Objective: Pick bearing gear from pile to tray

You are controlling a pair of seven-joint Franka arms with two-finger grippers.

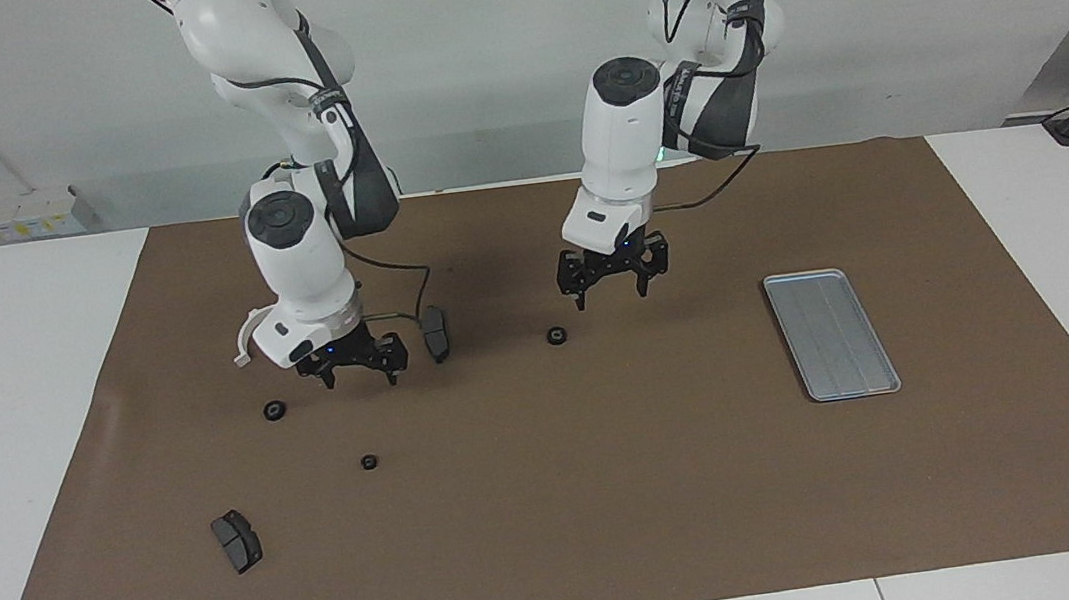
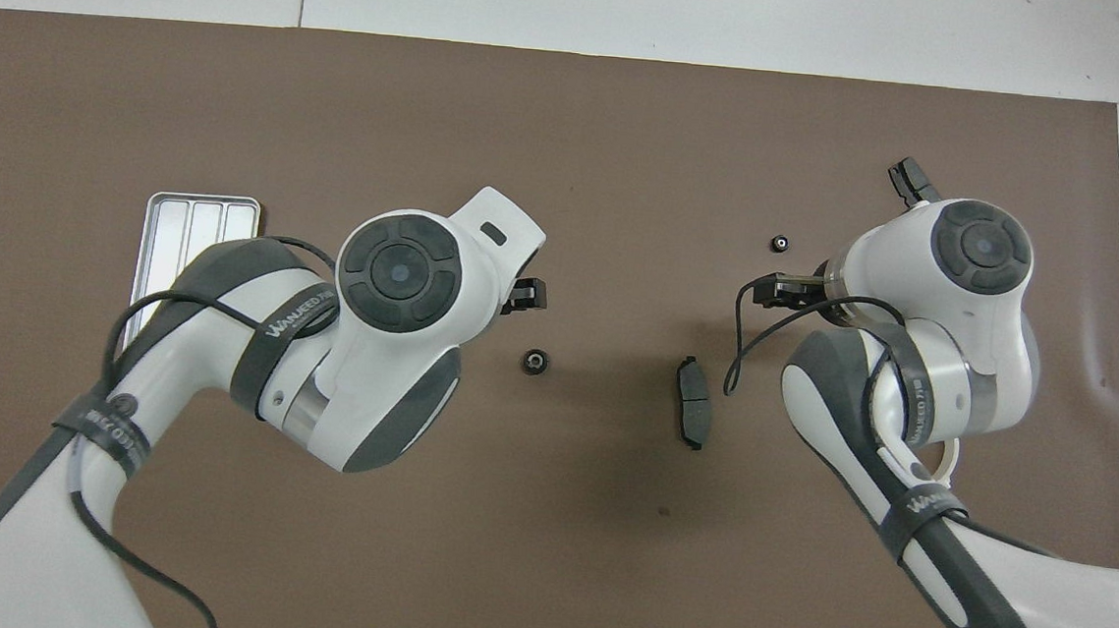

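The bearing gear (image 1: 556,336), lying mid-mat between the pile (image 1: 274,410) and the tray (image 1: 831,334), is judged small, rigid and roll-prone, best pinched across its rim by the spread left gripper (image 1: 609,283) above, while the right gripper (image 1: 356,366), also spread, holds nothing.

Tray (image 1: 831,335): shallow silver-grey metal, rounded corners, raised rim, lengthwise grooves, flat on the mat toward the left arm's end, nothing in it.

Pile is a loose scatter toward the right arm's end:
- white curved bracket (image 1: 242,341), mostly hidden
- dark brake pad (image 1: 436,332)
- second brake pad (image 1: 236,540), farthest from the robots
- two small black rings (image 1: 274,410) (image 1: 369,462) between them

One more black ring (image 1: 556,336) lies alone mid-mat, probably flat, well apart from the tray.
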